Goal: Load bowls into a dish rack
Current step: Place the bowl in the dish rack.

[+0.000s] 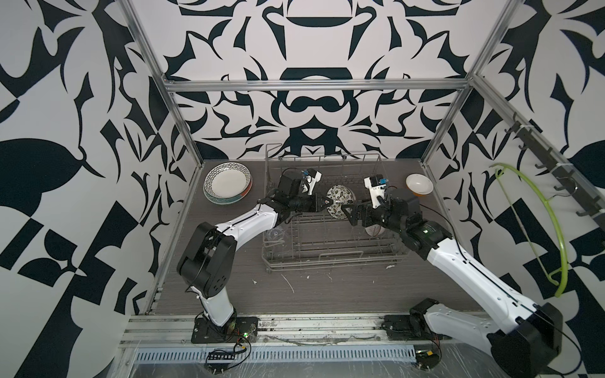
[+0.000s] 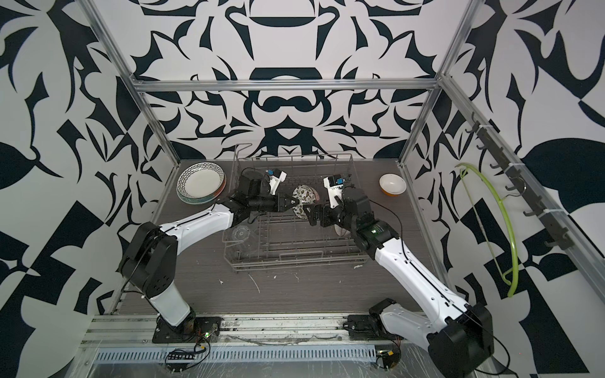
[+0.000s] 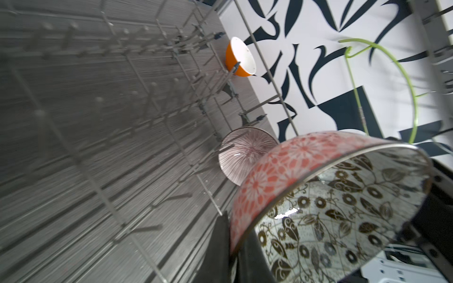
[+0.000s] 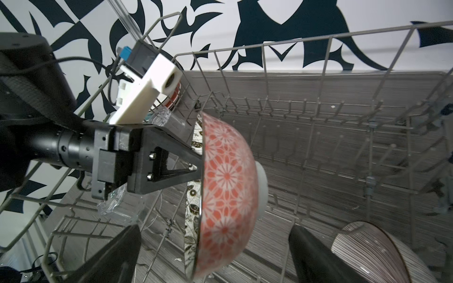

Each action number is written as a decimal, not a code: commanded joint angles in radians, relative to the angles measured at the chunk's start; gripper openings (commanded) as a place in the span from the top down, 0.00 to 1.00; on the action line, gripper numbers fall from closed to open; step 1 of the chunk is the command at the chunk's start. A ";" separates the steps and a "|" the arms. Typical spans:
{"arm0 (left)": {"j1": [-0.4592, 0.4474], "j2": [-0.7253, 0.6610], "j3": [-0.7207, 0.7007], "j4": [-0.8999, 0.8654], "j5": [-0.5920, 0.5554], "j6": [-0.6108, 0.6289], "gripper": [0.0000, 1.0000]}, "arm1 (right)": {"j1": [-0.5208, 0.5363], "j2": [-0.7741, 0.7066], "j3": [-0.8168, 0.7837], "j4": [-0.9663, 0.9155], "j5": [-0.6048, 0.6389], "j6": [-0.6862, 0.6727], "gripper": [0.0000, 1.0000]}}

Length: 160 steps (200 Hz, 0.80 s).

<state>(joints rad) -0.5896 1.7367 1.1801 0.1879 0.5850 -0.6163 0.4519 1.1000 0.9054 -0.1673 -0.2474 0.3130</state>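
The floral bowl point(image 1: 340, 204) point(image 2: 306, 200), red-and-white outside and black-and-white flowered inside, hangs on edge over the middle of the dish rack point(image 1: 314, 258) point(image 2: 278, 258). My left gripper point(image 1: 327, 203) point(image 3: 232, 235) is shut on its rim. My right gripper point(image 1: 348, 212) point(image 4: 213, 257) is open, one finger on each side of the bowl's point(image 4: 225, 196) lower part, not touching it. The striped bowl point(image 3: 245, 156) point(image 4: 375, 252) stands in the rack's right side under my right arm. The orange bowl point(image 1: 419, 185) point(image 3: 240, 57) sits on the table right of the rack.
A stack of plates point(image 1: 228, 188) point(image 2: 201, 183) lies left of the rack. A clear glass point(image 1: 276, 235) point(image 4: 117, 208) lies in the rack's front left corner. Rows of tines point(image 3: 171, 49) fill the rack floor. A green hanger point(image 1: 556, 229) hangs on the right wall.
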 commanded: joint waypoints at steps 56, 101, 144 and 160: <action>0.027 0.106 -0.048 0.536 0.257 -0.307 1.00 | -0.012 0.032 0.029 0.077 -0.061 0.021 0.01; 0.027 0.166 -0.034 0.573 0.280 -0.358 1.00 | -0.014 0.063 0.054 0.086 -0.073 0.023 0.04; 0.027 0.153 -0.042 0.487 0.259 -0.298 1.00 | -0.016 0.069 0.072 0.086 -0.072 0.015 0.05; 0.027 0.146 -0.039 0.462 0.254 -0.281 1.00 | -0.017 0.075 0.077 0.083 -0.077 0.014 0.07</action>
<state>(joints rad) -0.5728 1.9079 1.1393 0.6525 0.8280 -0.9360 0.4400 1.1812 0.9257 -0.1303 -0.3073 0.3317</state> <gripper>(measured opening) 0.077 0.941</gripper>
